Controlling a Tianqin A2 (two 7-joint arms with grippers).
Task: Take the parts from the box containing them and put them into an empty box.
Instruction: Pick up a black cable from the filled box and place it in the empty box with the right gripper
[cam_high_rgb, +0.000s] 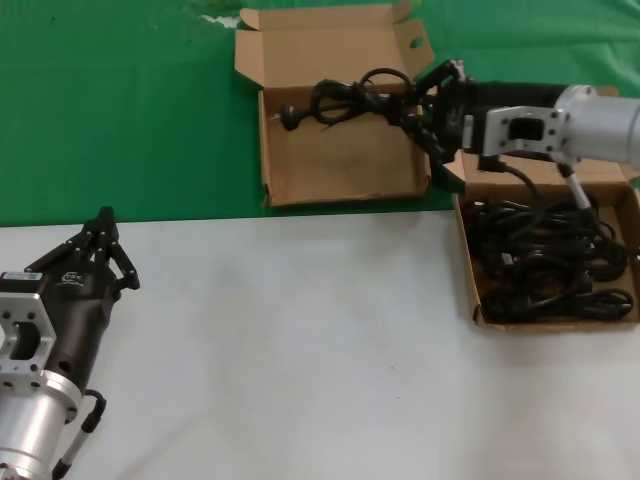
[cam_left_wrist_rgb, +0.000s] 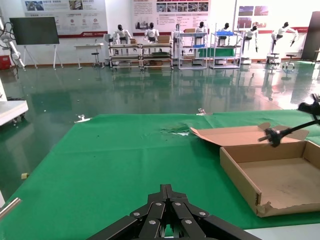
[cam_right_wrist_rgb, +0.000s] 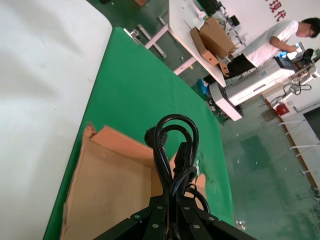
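Head view, starting close to me: my left gripper (cam_high_rgb: 108, 232) is parked down at about 8 o'clock over the white part of the table (cam_high_rgb: 300, 350), jaws pinched together on nothing, just waiting.

Further out at 3 o'clock sits the box containing them (cam_high_rgb: 478, 310), and it's still pretty loaded, a tangle of black cords (cam_high_rgb: 550, 265) filling most of the tray. So by my reckoning we're early in the job.

A bit farther, around 1 o'clock, my right gripper (cam_high_rgb: 432, 100) reaches in sideways over the right-hand edge of the empty box (cam_high_rgb: 345, 160), which lies on the green cloth (cam_high_rgb: 120, 110) with its lid flipped open toward the back. My jaws are clamped on one cord bundle (cam_high_rgb: 350, 100); the loops and the plug (cam_high_rgb: 290, 118) hang out over the box floor, looking clear of the cardboard rather than resting on it, though I can't be sure from above. The right wrist view backs this up: loops sprouting out between my fingers with bare brown floor beyond.

So the step in hand is the drop-off. Next move, I reckon: come down a touch so the bundle settles inside the walls, then let go. The plug end trails toward the far-left corner, so it could snag the rim if I release too high.

Apart from that, the receiving box looks bare inside.
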